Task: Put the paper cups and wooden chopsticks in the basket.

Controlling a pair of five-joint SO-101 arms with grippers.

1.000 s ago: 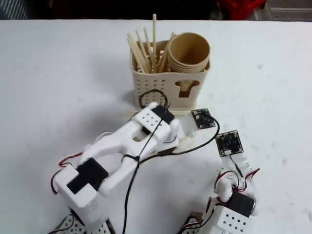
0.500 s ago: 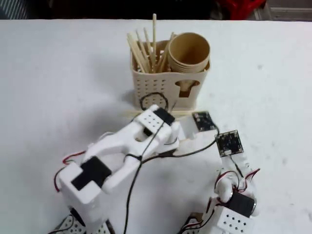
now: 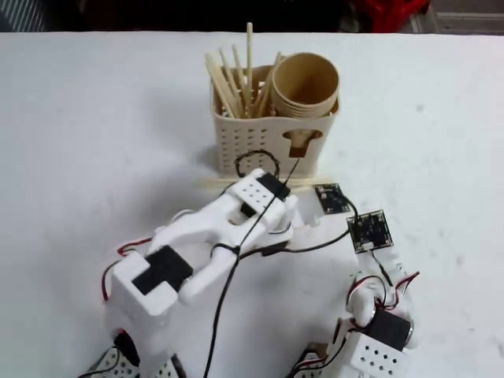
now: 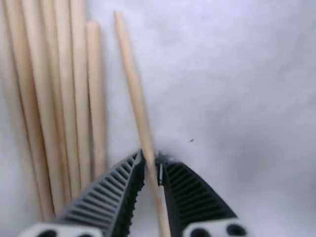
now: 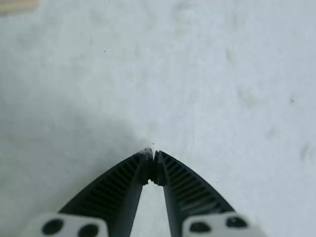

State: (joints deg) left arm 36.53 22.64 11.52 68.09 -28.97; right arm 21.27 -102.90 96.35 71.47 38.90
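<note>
**Left claw on one chopstick, right claw parked**

- Left gripper (image 4: pixel 150 160): jaws clamped on a single chopstick (image 4: pixel 131 74), gripped partway along its length, with the long end sticking out past the fingertips.
- Couldn't tell whether that stick was off the table (image 4: pixel 237 74) or lying on it.
- Loose chopsticks (image 4: pixel 54 98) lay side by side just beside the held one. The held stick was angled slightly toward them, tip apart from the bundle.
- High view: left arm (image 3: pixel 228 224) was stretched toward the basket (image 3: pixel 272 142), wrist just in front of it. The loose chopsticks (image 3: pixel 211 183) showed as a thin strip on the table along the basket's front, partly under the arm.
- Basket was upright near the table's far edge. Paper cups (image 3: pixel 305 83) were stacked in one compartment, standing chopsticks (image 3: pixel 235 79) in the other, ends poking above the rim.
- Right gripper (image 5: pixel 152 155): jaws together, tips touching, holding nothing, over bare table.
- Right arm (image 3: pixel 378 335) sat folded at the near edge, well apart from the basket.
</note>
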